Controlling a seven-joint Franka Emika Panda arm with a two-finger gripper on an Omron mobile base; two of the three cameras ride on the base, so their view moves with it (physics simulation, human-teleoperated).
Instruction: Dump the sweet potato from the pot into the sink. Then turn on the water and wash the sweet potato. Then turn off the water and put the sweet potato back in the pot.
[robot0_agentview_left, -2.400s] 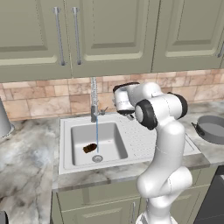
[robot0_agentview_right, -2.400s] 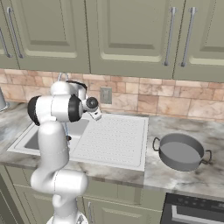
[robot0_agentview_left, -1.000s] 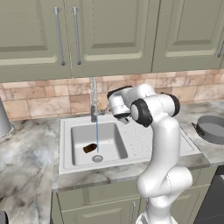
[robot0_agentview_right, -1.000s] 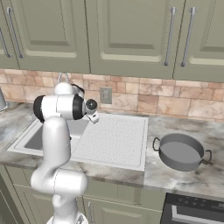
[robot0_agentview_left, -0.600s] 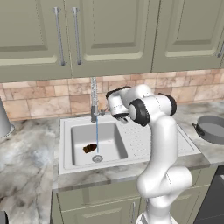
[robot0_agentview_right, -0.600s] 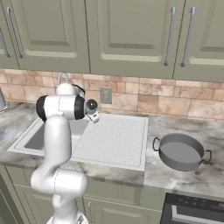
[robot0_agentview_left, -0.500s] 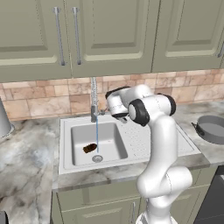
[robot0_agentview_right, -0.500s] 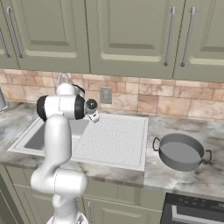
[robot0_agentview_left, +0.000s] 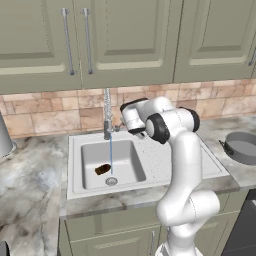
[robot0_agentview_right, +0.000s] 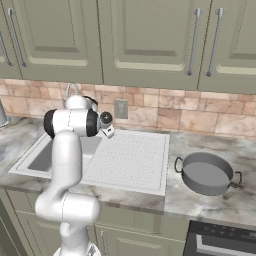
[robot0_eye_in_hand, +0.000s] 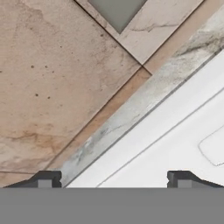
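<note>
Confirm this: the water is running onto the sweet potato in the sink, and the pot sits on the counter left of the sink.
One detail is wrong. The pot sits on the counter right of the sink, past the drainboard, as the right base view shows. The rest holds: the water runs from the faucet by the sweet potato in the basin.
</note>
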